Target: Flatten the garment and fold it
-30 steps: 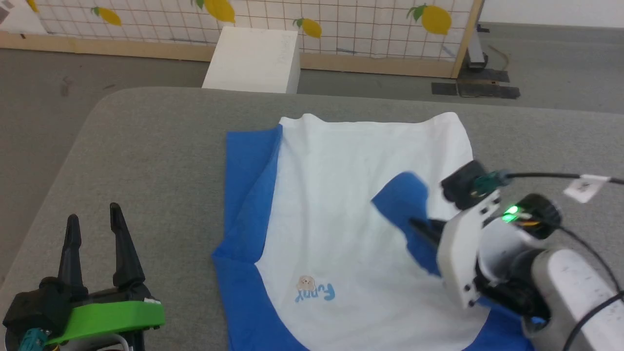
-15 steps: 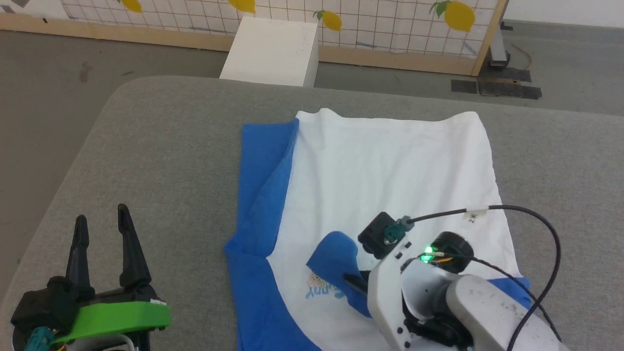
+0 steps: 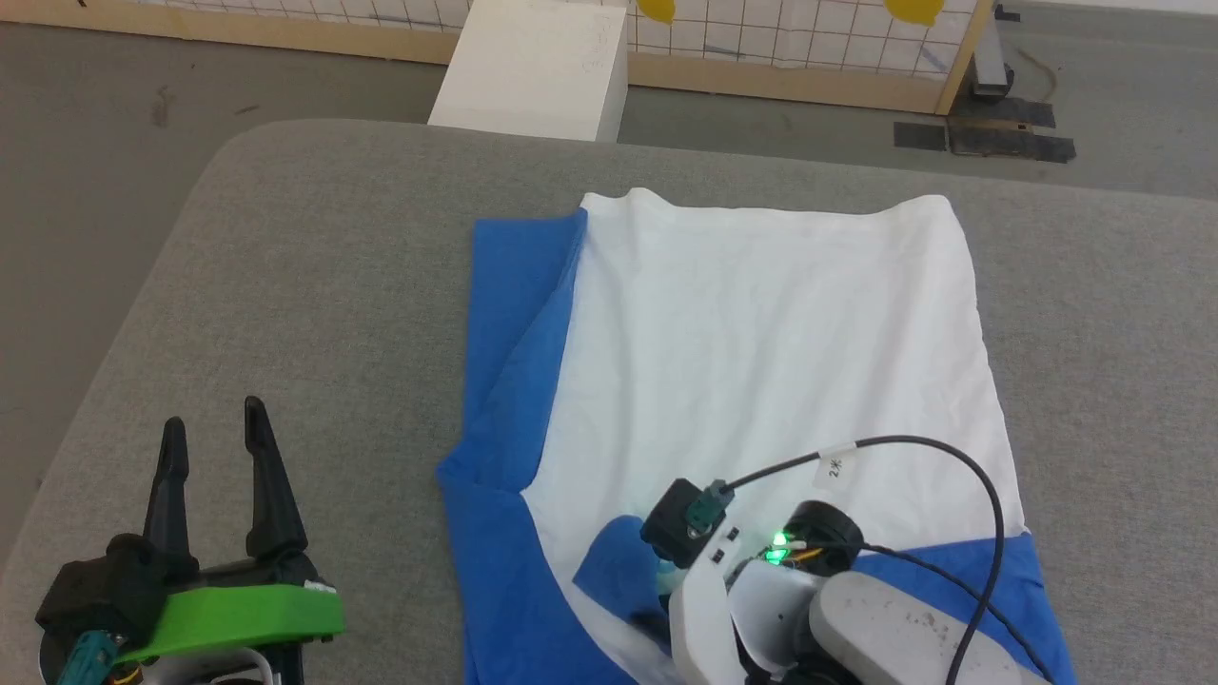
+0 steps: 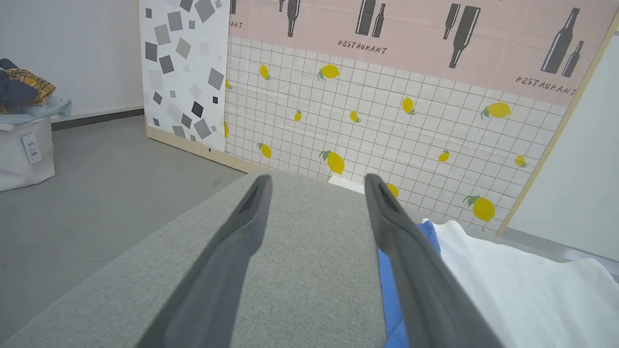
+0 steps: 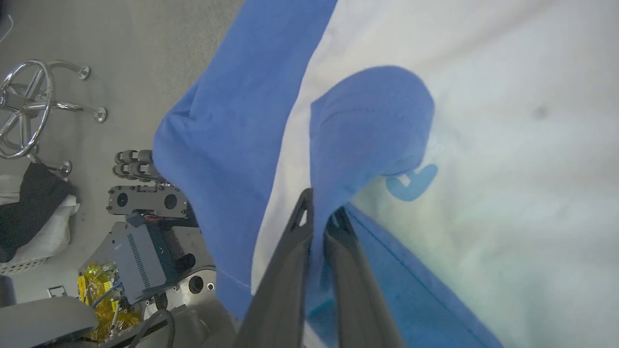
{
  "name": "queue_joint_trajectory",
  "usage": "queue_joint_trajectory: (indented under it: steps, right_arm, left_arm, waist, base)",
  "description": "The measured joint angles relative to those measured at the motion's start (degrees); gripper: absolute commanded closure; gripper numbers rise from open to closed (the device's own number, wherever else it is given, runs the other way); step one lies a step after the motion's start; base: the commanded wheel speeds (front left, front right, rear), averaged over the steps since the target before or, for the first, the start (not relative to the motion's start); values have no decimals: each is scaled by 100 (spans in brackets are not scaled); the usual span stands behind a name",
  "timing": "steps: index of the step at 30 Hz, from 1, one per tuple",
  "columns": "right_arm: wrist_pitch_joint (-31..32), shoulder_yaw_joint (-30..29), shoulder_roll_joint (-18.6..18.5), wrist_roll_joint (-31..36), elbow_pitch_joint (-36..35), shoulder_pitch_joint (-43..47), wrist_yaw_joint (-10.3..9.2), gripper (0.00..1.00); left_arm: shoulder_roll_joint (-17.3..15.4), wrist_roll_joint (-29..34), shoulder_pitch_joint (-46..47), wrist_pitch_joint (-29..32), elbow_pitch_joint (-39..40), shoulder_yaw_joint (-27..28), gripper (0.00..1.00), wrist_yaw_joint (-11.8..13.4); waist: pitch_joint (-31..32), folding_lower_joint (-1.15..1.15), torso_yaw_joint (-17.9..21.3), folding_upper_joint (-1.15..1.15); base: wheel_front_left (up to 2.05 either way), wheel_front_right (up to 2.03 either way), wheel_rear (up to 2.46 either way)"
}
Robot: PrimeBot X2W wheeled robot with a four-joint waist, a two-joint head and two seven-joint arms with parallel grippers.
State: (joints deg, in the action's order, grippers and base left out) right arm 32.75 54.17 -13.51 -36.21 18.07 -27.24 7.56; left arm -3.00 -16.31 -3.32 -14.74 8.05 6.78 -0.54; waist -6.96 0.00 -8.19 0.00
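The garment (image 3: 761, 333) lies spread on the grey padded table (image 3: 314, 266), white body up, blue along its left edge and near corners. My right gripper (image 5: 321, 212) is shut on a blue sleeve (image 5: 367, 121), pinching the cloth between its fingertips. The sleeve (image 3: 614, 566) is folded over the white front and covers most of the light-blue lettering (image 5: 411, 181). In the head view the right gripper (image 3: 657, 618) is low on the garment's near edge, mostly hidden behind its white wrist. My left gripper (image 3: 214, 419) stands open over bare table left of the garment, its fingers (image 4: 242, 232) holding nothing.
A white box (image 3: 538, 67) stands on the floor beyond the table's far edge, before a lemon-patterned screen (image 4: 387, 121). A laundry basket (image 4: 24, 145) sits far left. My own base (image 5: 145, 251) and a chrome chair foot (image 5: 29, 106) lie below the table's near edge.
The right gripper has carried the blue sleeve from the garment's right side across the white front to the near middle, over the lettering. The head camera tilted down. The left gripper stayed put.
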Motion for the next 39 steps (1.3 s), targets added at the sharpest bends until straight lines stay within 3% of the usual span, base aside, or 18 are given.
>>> queue_joint_trajectory:
  steps: [7, 11, 15, 19, 27, 32, 39]
  right_arm:
    - [-254, -38, -116, -636, -275, -255, 1, 0]
    - [-528, -547, -323, -934, -691, -284, 1, 0]
    - [-993, -1610, -492, -940, -907, -247, 1, 0]
    - [-1647, -3074, -487, -590, -958, 43, 0, 0]
    - [-2420, -5606, -4, 620, -1333, 893, 0, 0]
    - [-2724, -6729, 578, 1238, -1735, 1428, 0, 0]
    - [-2705, -7314, 850, 1563, -2017, 1672, 0, 0]
  left_arm:
    - [0, 1, 11, 0, -56, 3, 0, 1]
    - [0, 3, 9, 0, -79, 20, 0, 1]
    - [-3, 10, 8, 0, -105, 38, 0, -1]
    - [-3, 10, 9, 0, -120, 35, 0, -1]
    - [-3, 4, 12, 0, -136, -3, 0, -1]
    - [-2, -64, 70, 0, -203, -38, 0, 4]
    - [-2, -138, 478, 54, -485, -264, 0, 5]
  waist:
    - [55, 0, 20, 0]
    - [141, 0, 71, 0]
    - [219, 0, 153, 0]
    - [277, 0, 232, 0]
    - [276, 1, 371, 0]
    - [209, 0, 432, 0]
    - [15, 0, 487, 0]
  base:
    - [0, 0, 0]
    - [0, 0, 0]
    - [0, 0, 0]
    - [0, 0, 0]
    - [0, 0, 0]
    - [0, 0, 0]
    - [0, 0, 0]
